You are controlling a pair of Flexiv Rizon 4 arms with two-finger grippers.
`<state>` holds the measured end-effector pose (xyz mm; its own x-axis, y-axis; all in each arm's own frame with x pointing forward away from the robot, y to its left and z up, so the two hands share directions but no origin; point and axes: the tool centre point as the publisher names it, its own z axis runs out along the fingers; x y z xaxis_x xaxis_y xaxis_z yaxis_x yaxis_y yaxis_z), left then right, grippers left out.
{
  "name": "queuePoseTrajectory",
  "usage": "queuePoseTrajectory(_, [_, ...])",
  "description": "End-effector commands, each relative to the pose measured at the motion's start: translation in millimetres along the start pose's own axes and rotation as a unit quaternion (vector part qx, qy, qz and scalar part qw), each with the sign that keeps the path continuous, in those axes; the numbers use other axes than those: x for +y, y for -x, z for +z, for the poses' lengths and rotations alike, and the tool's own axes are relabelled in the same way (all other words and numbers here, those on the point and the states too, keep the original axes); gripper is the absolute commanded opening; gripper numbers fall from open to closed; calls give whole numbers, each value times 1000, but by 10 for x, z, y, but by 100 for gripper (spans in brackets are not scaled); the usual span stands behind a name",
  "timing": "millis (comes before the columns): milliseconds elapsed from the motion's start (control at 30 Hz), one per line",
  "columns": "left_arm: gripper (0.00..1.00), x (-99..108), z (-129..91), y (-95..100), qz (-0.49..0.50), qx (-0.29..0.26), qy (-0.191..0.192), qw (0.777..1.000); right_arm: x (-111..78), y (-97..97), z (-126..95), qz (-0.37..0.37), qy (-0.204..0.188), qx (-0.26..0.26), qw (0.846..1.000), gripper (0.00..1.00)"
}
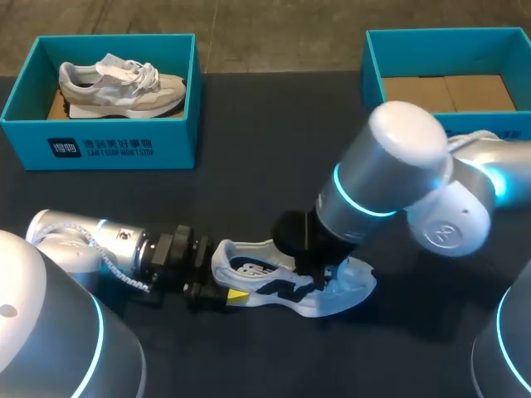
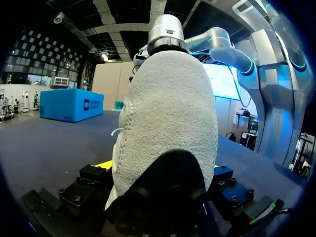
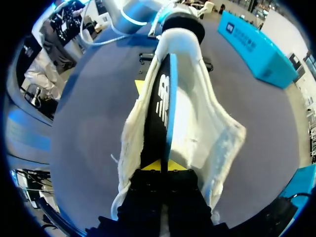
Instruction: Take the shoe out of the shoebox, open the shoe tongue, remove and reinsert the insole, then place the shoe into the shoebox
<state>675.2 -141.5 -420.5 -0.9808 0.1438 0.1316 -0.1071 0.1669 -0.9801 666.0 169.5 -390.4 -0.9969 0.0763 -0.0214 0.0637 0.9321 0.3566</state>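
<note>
Shoe (image 1: 353, 288) is out of its box, standing on its sole on the dark table (image 1: 249, 191) near the front edge, between the two arms. Left gripper (image 1: 214, 278) is clamped on the heel: in the left wrist view the heel sits wedged between both finger blocks, with one yellow tip showing beside it. Right gripper (image 3: 160, 167) is pinched on the black insole (image 3: 160, 113), yellow tips pressed together on its thin edge. The insole stands on edge inside the shoe's opening, with the upper spread wide to either side. Judgement: we're in the insole step. I can't tell from this whether it's the pull-out or the push-back-in, since most of the insole's length is inside the opening. Next move needs the left to keep the heel pinned while the right moves the insole along the shoe's long axis. If reinserting, it has to be laid flat onto the sole and pushed toward the toe without buckling. Risks: the insole folding, or the upper collapsing over the opening. Containers: left teal box (image 1: 99, 145) at the far left holds a grey and beige sneaker (image 1: 120, 87), sitting upright on its sole. Right teal box (image 1: 373, 62) at the far right shows only its bare cardboard floor (image 1: 448, 91), though the near part is hidden behind the right arm. That's likely where this shoe goes.
</note>
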Motion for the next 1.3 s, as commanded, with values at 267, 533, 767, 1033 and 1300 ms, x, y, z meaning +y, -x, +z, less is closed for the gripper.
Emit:
queuePoseTrajectory(267, [0, 16, -10, 20, -1, -2, 1, 1000, -155, 45, -153, -28, 97, -38, 994, 0])
queuePoseTrajectory(533, [0, 16, -10, 20, -1, -2, 1, 1000, -139, 131, -232, -53, 135, -53, 988, 0])
queuePoseTrajectory(767, [0, 16, -10, 20, -1, -2, 1, 1000, -76, 192, -217, -73, 145, -45, 986, 0])
queuePoseTrajectory(1033, [0, 16, -10, 20, -1, -2, 1, 1000, -3, 265, -189, -86, 136, -24, 987, 15])
queuePoseTrajectory(1300, [0, 16, -10, 20, -1, -2, 1, 1000, 99, 290, -175, -87, 106, 6, 990, 31])
